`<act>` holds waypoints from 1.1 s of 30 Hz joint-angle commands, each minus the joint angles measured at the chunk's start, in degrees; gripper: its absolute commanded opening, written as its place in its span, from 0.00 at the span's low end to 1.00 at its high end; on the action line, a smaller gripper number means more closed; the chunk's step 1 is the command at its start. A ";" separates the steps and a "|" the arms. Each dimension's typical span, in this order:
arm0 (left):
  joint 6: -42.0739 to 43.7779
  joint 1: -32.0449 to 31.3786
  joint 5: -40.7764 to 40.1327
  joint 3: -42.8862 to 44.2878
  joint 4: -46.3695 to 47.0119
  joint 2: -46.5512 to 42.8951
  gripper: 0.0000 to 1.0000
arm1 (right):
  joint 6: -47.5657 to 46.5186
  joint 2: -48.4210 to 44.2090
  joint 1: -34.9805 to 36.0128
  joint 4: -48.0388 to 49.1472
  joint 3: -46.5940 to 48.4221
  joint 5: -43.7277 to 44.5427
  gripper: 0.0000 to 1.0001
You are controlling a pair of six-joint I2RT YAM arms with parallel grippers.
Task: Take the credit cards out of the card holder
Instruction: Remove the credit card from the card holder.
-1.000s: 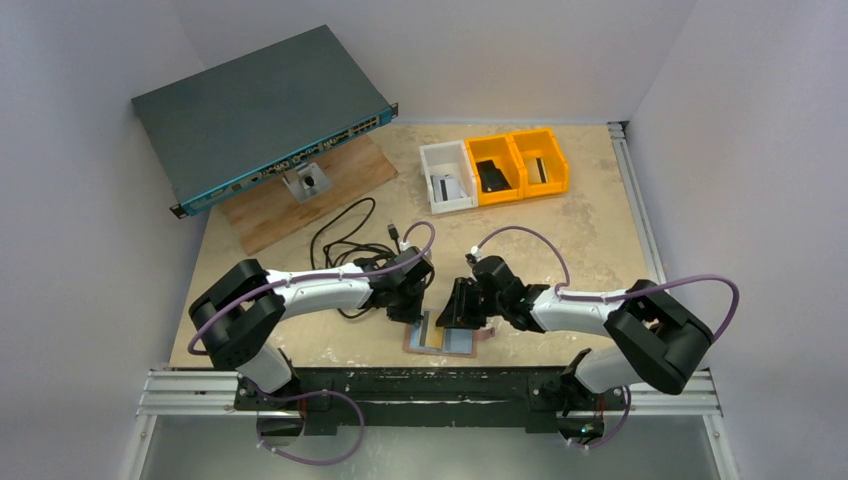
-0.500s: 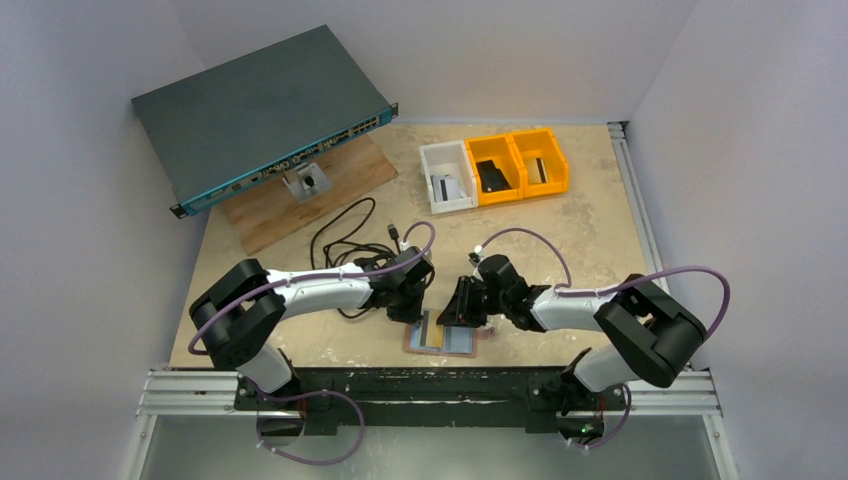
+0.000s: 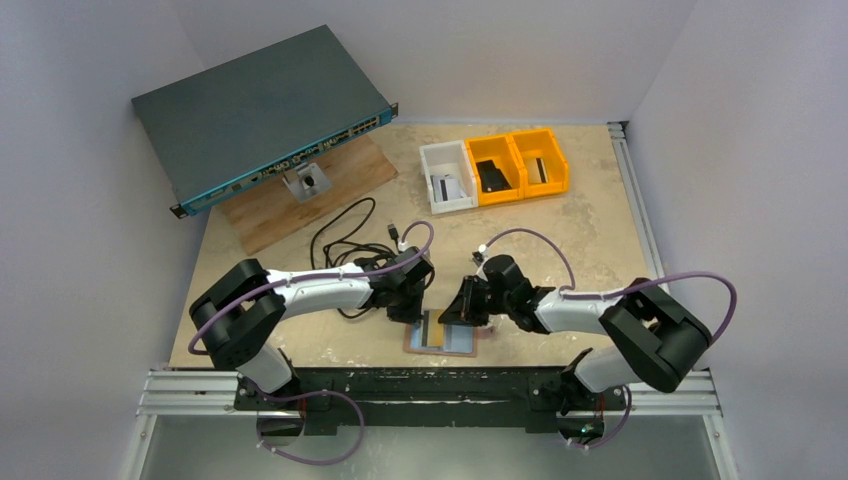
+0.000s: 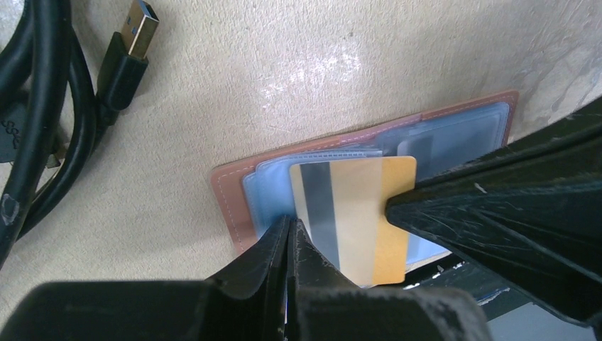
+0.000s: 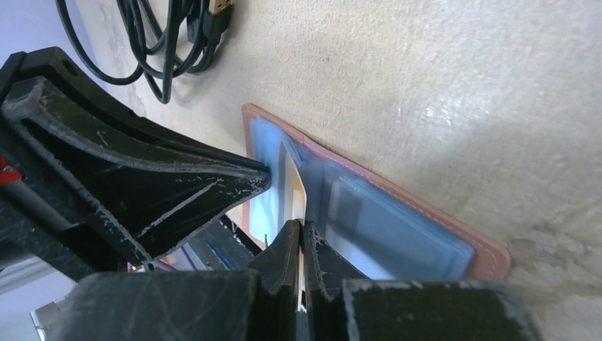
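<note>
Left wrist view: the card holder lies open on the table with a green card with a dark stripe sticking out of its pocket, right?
Not quite: the card sticking out of the open card holder is tan-gold, not green, with a dark stripe. The left wrist view shows it; the rest is right.

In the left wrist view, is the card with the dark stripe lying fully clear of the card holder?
No. The card still overlaps the open card holder, lying on its clear pockets.
</note>
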 commanded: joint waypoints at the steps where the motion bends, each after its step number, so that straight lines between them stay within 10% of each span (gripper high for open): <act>1: -0.74 0.24 -3.79 -1.87 -4.00 1.46 0.00 | -2.02 -4.11 -1.27 -3.72 -1.56 2.96 0.00; 23: 3.68 0.25 -2.95 7.90 -7.61 -7.35 0.01 | -4.22 -20.98 -4.42 -22.93 6.00 7.35 0.00; 33: 6.61 1.72 -3.81 8.95 -12.90 -15.55 0.51 | -8.76 -15.70 -18.25 -23.51 18.18 2.88 0.00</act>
